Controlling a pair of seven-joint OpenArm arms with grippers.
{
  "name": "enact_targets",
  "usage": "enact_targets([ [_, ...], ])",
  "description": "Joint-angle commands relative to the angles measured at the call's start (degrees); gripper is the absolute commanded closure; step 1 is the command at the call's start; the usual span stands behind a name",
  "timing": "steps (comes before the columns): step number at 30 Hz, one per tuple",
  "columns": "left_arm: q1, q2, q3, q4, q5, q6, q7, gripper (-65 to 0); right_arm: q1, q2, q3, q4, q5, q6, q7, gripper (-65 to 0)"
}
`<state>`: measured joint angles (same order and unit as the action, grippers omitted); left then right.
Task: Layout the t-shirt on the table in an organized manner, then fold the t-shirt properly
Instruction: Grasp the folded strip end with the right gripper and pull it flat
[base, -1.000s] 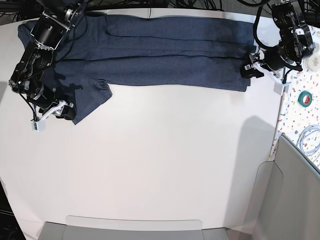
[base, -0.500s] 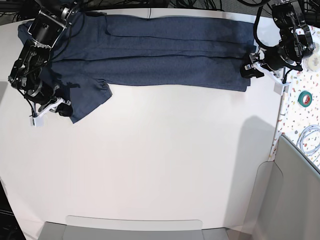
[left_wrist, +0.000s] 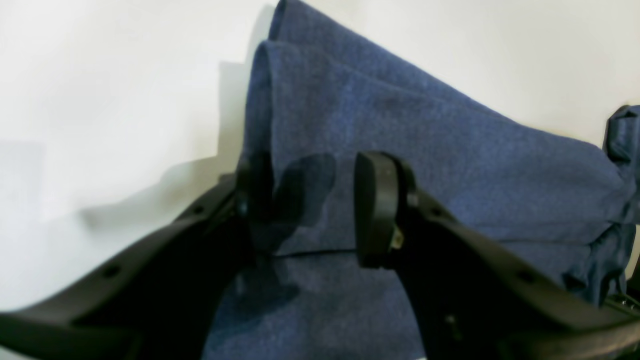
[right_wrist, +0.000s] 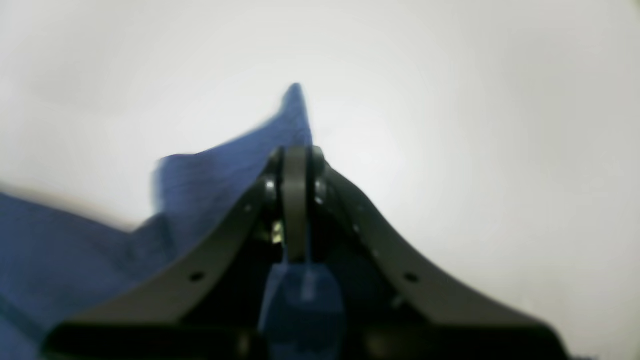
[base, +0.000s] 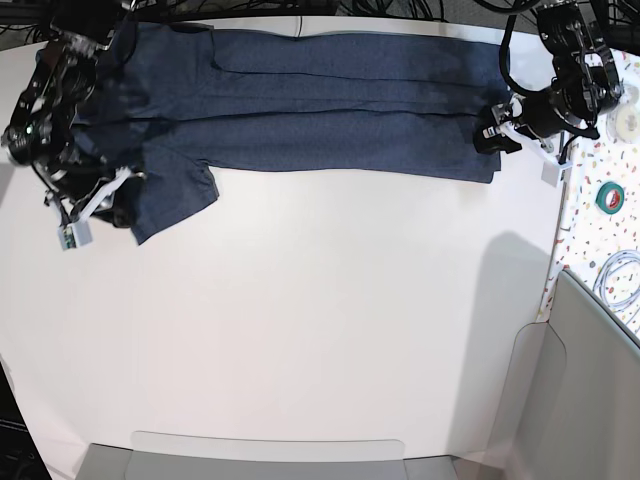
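Observation:
The navy t-shirt (base: 330, 110) lies as a long folded band along the far edge of the white table (base: 320, 330). My right gripper (base: 112, 208) is at the shirt's left end, shut on the sleeve edge. In the right wrist view its gripper (right_wrist: 296, 200) pinches blue cloth (right_wrist: 215, 175) that pokes past the tips. My left gripper (base: 493, 135) is at the shirt's right end. In the left wrist view its gripper (left_wrist: 315, 210) is open, with the fingers (left_wrist: 380, 205) standing over the folded cloth (left_wrist: 450, 150).
A speckled surface (base: 600, 230) borders the table on the right, with a green tape roll (base: 611, 197), a white tape roll (base: 628, 122) and a coiled white cable (base: 620, 280). A grey panel (base: 590, 400) stands at the near right. Cables run behind the far edge.
My right gripper has shut on the sleeve and risen a little. My left gripper has shifted a little to the left.

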<state>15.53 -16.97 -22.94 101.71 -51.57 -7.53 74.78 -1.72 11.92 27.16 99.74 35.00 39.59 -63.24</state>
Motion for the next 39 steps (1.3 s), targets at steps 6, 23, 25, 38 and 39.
enact_targets([
  [6,-0.63,-0.65,-0.23,0.93,-0.78,-0.25,-0.45,-25.3,-10.55,-1.51,-1.44,14.15,0.56,0.41,0.52,0.0],
  [23,-0.72,-0.57,-0.23,0.93,-0.78,-0.25,-0.45,-25.3,-25.67,2.1,-12.08,17.13,3.99,0.41,0.52,0.0],
  [25,-0.72,-0.57,-0.23,0.93,-0.78,-0.25,-0.45,-25.3,-25.93,3.42,-12.08,17.13,7.24,0.41,0.52,0.0],
  [38,-0.72,-0.48,-0.23,0.93,-0.96,-0.25,-0.45,-25.3,-30.42,11.68,-11.9,17.05,16.38,0.41,0.52,0.0],
  [39,-0.72,-0.48,-0.23,0.93,-0.96,-0.25,-0.45,-25.3,-30.68,11.77,-11.9,17.05,16.38,0.41,0.52,0.0],
])
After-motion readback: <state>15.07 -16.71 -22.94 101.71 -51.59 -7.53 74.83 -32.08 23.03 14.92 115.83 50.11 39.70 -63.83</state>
